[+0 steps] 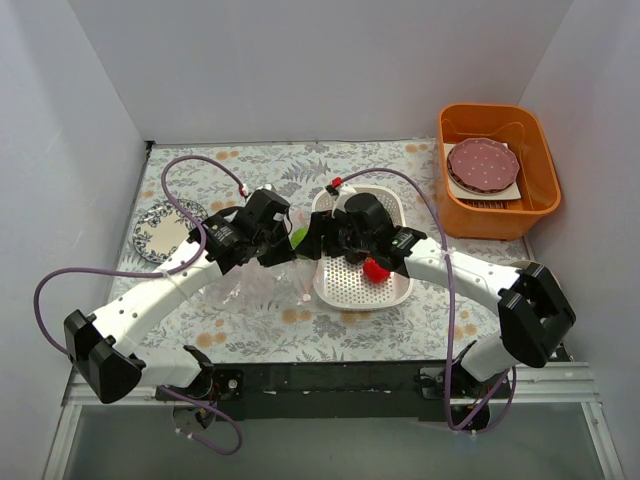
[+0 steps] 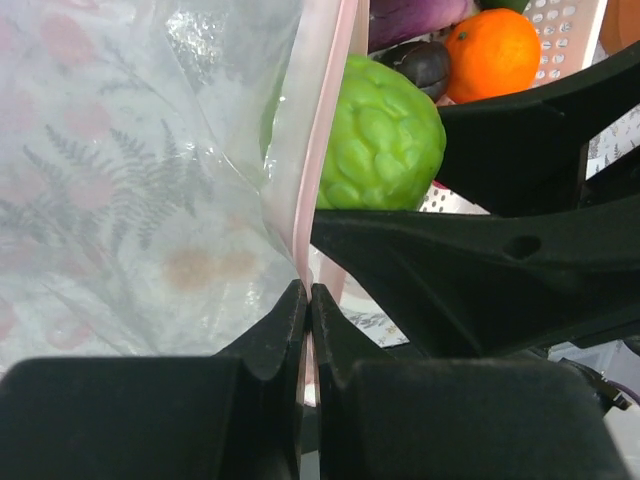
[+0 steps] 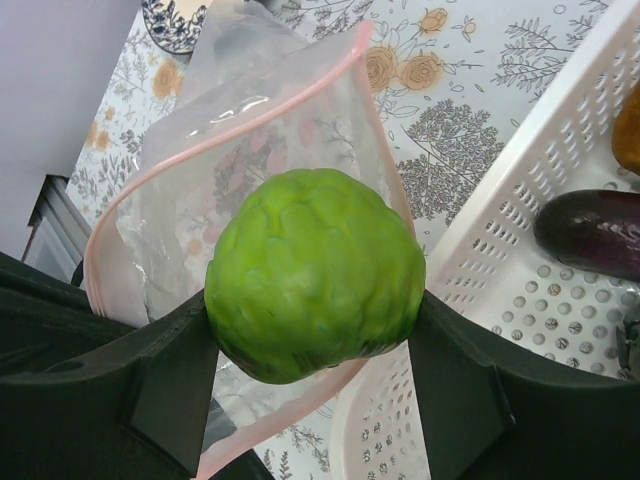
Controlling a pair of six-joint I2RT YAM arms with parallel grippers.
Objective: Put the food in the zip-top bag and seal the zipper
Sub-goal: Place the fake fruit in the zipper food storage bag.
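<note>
A white perforated plastic basket [image 1: 345,282] sits between a blue-patterned round plate [image 1: 155,236] and an orange plastic tub [image 1: 500,222] holding a maroon dotted plate [image 1: 483,165].

Soft, even light comes from overhead, so the worktop [image 1: 250,335] reads bright, with only faint, soft-edged shadows. White glints sparkle on the zip-top bag [image 2: 150,150] where it crinkles. Close up, the left end effector [image 2: 308,300] is a dark, blurred mass; the light-green ball [image 3: 315,275] looks crisp.

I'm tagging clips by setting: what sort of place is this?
Likely a robot test booth, not a kitchen: plain white walls enclose a floral tablecloth, with a toy eggplant in a white basket.
</note>
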